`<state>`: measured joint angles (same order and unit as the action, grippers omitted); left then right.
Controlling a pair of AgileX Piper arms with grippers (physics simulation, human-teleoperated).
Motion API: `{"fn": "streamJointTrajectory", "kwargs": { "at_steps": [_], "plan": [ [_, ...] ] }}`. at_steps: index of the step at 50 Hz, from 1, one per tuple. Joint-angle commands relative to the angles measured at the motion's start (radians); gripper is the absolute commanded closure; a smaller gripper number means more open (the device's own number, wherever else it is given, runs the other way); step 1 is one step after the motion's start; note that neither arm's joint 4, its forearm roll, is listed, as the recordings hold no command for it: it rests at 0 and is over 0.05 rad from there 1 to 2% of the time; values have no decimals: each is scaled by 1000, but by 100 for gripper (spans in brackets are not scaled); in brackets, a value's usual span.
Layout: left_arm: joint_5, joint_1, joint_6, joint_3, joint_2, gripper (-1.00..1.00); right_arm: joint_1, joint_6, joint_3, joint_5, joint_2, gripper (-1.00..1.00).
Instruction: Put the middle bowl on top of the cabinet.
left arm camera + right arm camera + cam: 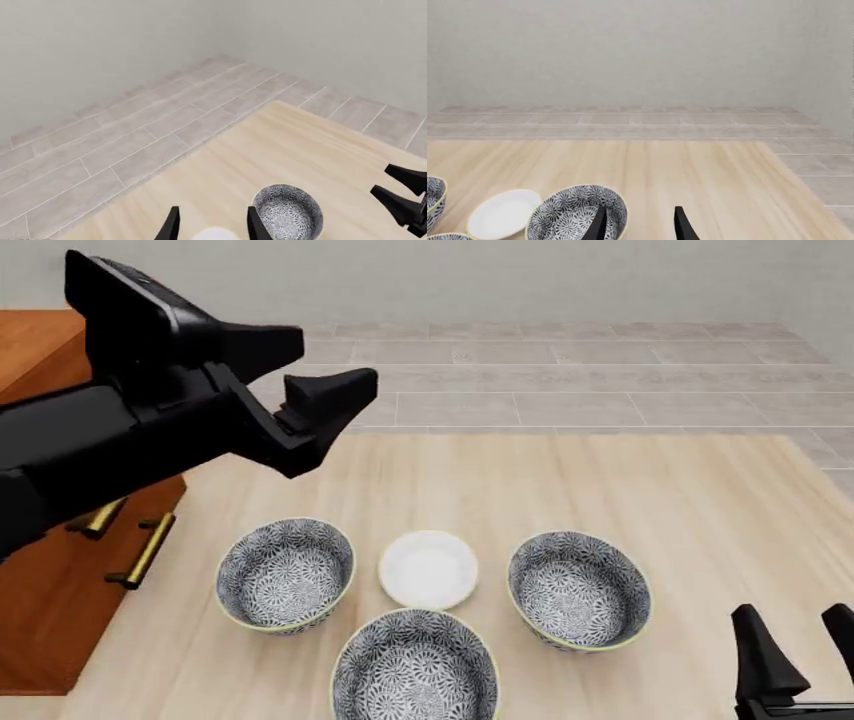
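Bowls of the same grey floral pattern sit in a cluster on the table (641, 490): a left bowl (284, 573), a right bowl (579, 590), and the middle bowl (415, 665) nearest the arms, cut off by the lower edge of the front view. A white dish (429, 569) lies between the left and right bowls, just beyond the middle bowl.

The middle bowl stands upright and free, with no finger touching it. The left gripper (304, 380) hangs high over the far left part of the table, well apart from the bowl and beyond the left bowl, beside the cabinet (34, 350). Its fingers are parted with nothing between them. In the left wrist view the tips of the left gripper (212, 224) frame a sliver of the white dish (215, 234), with the right bowl (288, 212) just beside one finger.

The right gripper (798, 650) is low at the table's near right corner, right of the right bowl and well apart from the middle bowl. Its fingers stand apart and empty. In the right wrist view the right gripper (639, 222) points past the right bowl (579, 212), with the white dish (502, 213) beside that; the middle bowl (446, 236) shows only as a sliver of rim at the frame's edge.

The cabinet stands at the table's left edge, its brass handles (140, 550) facing the bowls.
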<state>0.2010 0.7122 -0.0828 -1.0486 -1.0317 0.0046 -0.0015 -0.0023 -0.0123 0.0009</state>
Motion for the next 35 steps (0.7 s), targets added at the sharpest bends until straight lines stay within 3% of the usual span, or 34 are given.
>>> {"fn": "streamJointTrajectory", "kwargs": {
  "at_steps": [1,13,35],
  "plan": [
    [24,35,28,-86,-100,-100,0,7,0,-1,0,-100],
    [32,74,39,-165,-195,-100,-1,18,-1,-1,0,-100],
    [10,125,45,-222,-327,-100,-8,33,-1,-4,0,-100]
  ]
}}
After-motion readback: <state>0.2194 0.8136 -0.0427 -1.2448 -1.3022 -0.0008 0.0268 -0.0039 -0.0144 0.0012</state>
